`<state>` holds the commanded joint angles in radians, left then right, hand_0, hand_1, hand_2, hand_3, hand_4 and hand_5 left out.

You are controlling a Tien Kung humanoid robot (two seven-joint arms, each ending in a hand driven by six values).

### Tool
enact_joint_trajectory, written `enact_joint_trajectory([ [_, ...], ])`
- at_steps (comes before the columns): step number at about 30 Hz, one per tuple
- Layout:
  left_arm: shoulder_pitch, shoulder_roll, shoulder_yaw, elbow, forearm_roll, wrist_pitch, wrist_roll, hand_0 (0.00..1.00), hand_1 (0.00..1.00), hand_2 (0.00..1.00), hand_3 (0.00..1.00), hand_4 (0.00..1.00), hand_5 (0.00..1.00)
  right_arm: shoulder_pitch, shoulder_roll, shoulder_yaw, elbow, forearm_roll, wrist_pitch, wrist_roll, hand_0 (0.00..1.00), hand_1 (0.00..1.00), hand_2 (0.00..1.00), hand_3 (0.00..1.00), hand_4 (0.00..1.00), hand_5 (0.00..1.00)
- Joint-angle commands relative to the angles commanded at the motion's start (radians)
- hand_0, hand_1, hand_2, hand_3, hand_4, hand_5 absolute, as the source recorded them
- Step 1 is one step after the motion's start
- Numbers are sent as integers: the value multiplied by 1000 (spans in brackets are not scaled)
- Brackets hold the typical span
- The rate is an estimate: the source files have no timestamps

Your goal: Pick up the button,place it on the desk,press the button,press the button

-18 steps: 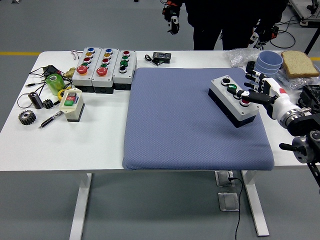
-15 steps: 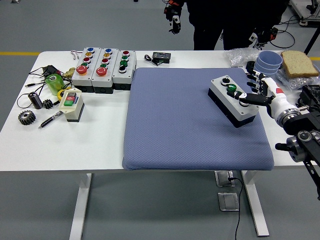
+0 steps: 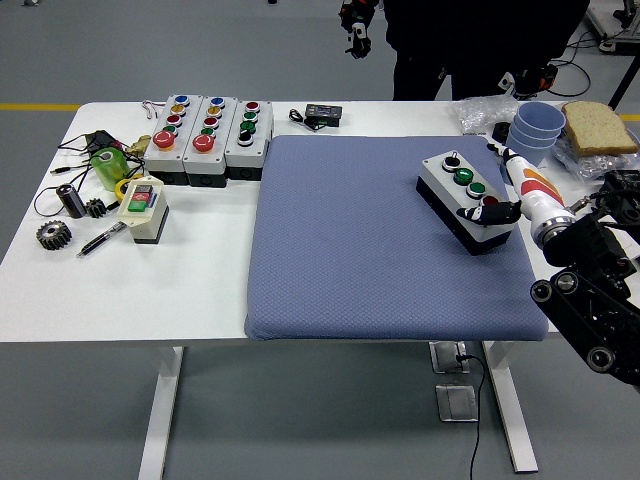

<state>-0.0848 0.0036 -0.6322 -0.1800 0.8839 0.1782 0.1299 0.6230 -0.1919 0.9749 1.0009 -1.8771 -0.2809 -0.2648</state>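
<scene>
A grey button box [image 3: 452,192] with a black base lies at an angle on the blue mat [image 3: 360,250], at its right side. It carries a black selector, two green buttons and a red button [image 3: 490,201] at its near end. My right hand [image 3: 497,208] comes in from the right, turned on its side. One dark finger [image 3: 482,213] stretches across the box's near end, right by the red button and touching the box. The hand holds nothing. The left arm is not in view.
Three more button boxes [image 3: 208,135] stand at the back left of the white table [image 3: 150,290], with a small switch box [image 3: 143,208], gears [image 3: 54,234] and cables. Blue cups [image 3: 535,128] and bread [image 3: 598,127] are at the back right. A person [image 3: 470,45] stands at the far side.
My right hand has rolled onto its side and come down a little. Its spread fingers have turned out of sight, and one finger now lies by the red button. The box has not moved.
</scene>
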Motion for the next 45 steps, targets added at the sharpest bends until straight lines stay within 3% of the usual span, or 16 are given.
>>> enact_joint_trajectory([
  [7, 0, 0, -2, 0, 5, 0, 2, 628, 662, 679, 607, 341, 644, 40, 22, -39, -80, 1, 8, -17, 998, 915, 960, 954, 998, 172],
  [11, 0, 0, -4, 0, 11, 0, 3, 628, 662, 679, 607, 341, 644, 83, 38, -74, -163, 69, 27, -51, 998, 915, 960, 954, 998, 172],
  [12, 0, 0, -4, 0, 10, 0, 3, 628, 662, 679, 607, 341, 644, 87, 39, -76, -172, 72, 28, -54, 998, 915, 960, 954, 998, 172],
  [13, 0, -1, -3, 0, 7, 0, 2, 628, 662, 680, 606, 343, 649, 95, 42, -82, -187, 85, 32, -61, 934, 882, 949, 942, 998, 168],
  [18, 1, -2, -6, 0, 9, 1, 3, 628, 662, 680, 606, 343, 649, 115, 44, -115, -218, 176, 42, -97, 934, 882, 949, 942, 998, 168],
  [19, 2, -2, -5, 0, 7, 1, 3, 628, 662, 679, 605, 344, 645, 117, 43, -120, -218, 193, 43, -99, 688, 722, 887, 949, 955, 82],
  [24, 5, -3, -12, 0, 16, 1, 5, 628, 662, 679, 605, 344, 645, 155, 39, -187, -245, 224, 90, -151, 688, 722, 887, 949, 955, 82],
  [25, 6, -2, -12, 0, 20, 0, 6, 628, 662, 679, 605, 342, 645, 161, 38, -203, -247, 226, 94, -162, 478, 539, 727, 901, 868, 2],
  [30, 9, -3, -10, 0, 17, 1, 6, 628, 662, 679, 605, 342, 645, 175, 20, -252, -237, 158, 94, -193, 478, 539, 727, 901, 868, 2],
  [31, 9, -2, -10, 0, 16, 0, 5, 628, 661, 680, 604, 344, 645, 174, 12, -261, -232, 134, 82, -193, 210, 350, 524, 634, 757, 2],
  [36, 11, -2, -16, 0, 19, 1, 5, 628, 661, 680, 604, 344, 645, 158, -14, -267, -196, 80, -10, -176, 210, 350, 524, 634, 757, 2],
  [37, 11, -3, -18, 0, 22, 1, 6, 628, 661, 680, 605, 342, 643, 153, -23, -267, -182, 85, -32, -164, 67, 246, 506, 543, 671, 2],
  [39, 12, -3, -21, 0, 26, 1, 6, 628, 661, 680, 605, 342, 643, 146, -38, -266, -156, 98, -63, -137, 67, 246, 506, 543, 671, 2],
  [42, 13, -2, -17, 0, 21, 1, 5, 628, 661, 680, 605, 342, 643, 138, -54, -260, -119, 141, -76, -76, 67, 246, 506, 543, 671, 2],
  [43, 13, -2, -20, 0, 24, 1, 5, 628, 661, 680, 604, 345, 648, 135, -61, -258, -101, 166, -73, -44, 46, 228, 491, 544, 585, 2],
  [45, 12, -2, -23, 0, 30, 0, 6, 628, 661, 680, 604, 345, 648, 133, -72, -257, -71, 206, -53, 24, 46, 228, 491, 544, 585, 2],
])
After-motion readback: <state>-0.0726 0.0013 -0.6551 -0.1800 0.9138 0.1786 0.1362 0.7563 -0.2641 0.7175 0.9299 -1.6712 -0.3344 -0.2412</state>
